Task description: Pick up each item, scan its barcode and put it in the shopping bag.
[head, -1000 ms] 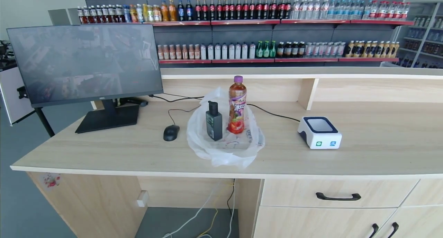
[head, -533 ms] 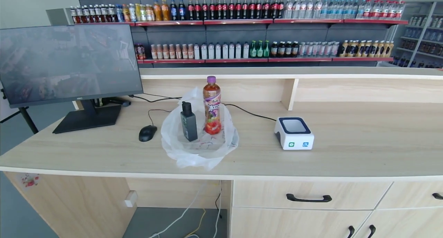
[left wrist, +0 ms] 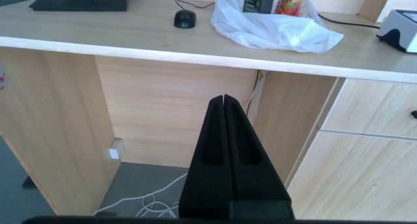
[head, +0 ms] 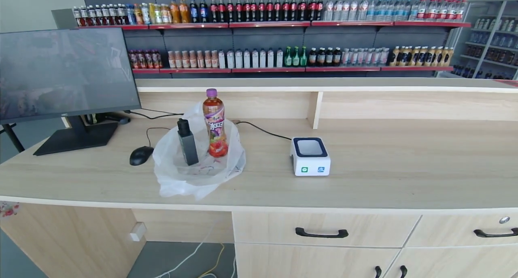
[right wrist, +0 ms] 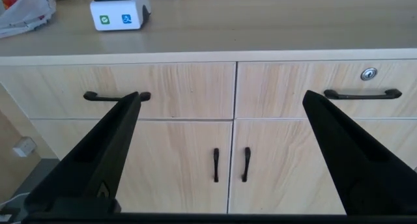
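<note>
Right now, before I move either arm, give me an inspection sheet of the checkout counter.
Surface: light wooden counter, drawers below.
Job's things: juice bottle and dark bottle stand upright, side by side, in the slumped-open shopping bag; scanner sits apart on its right.
Clutter: mouse beside the bag; monitor at far left.
Grippers: left gripper, fingers shut, empty; right gripper, fingers wide open, empty; both below counter height.
Cables: scanner cable runs toward the counter's back; loose cables hang beneath.
Surroundings: drink shelves behind.
</note>
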You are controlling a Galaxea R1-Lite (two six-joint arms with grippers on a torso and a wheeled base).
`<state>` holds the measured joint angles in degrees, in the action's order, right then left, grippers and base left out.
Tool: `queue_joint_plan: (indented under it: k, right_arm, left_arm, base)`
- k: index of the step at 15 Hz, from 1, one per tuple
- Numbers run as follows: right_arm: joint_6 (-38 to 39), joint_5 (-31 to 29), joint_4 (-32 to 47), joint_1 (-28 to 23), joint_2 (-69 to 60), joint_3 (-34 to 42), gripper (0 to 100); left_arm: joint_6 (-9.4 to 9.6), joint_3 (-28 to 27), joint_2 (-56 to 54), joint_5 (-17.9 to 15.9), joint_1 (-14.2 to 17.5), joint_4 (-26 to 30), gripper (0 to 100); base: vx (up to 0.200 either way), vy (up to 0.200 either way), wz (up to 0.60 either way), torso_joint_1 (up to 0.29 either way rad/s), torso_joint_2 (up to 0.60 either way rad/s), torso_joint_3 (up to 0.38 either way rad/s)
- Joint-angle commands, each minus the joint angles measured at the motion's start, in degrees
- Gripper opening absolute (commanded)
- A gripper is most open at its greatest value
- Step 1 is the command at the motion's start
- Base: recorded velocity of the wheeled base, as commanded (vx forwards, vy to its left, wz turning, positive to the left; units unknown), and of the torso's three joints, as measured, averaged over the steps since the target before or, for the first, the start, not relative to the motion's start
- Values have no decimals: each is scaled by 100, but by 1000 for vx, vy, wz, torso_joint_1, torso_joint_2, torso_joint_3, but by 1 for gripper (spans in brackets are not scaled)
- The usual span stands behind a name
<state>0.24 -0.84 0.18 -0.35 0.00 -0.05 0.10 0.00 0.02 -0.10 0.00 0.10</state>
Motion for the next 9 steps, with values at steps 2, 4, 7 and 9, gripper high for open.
queue_joint_plan:
  k: [2,4,7,9]
  right_arm:
    - [-7,5,-1,0,0,-4,100]
    - [-7,-4,-1,0,0,5,100]
    - [2,5,-1,0,0,-4,100]
    - [-7,5,-1,0,0,5,100]
  left_arm:
    - [-1,0,-2,1,0,-10,0]
    - [8,0,-2,1,0,-1,0]
    - [8,0,-2,1,0,-1,0]
    - [-1,0,-2,1,0,-1,0]
  base:
    - [0,-100,0,1,1,-1]
    - [0,0,0,0,0,0]
    - [0,0,0,0,0,0]
    - [0,0,0,0,0,0]
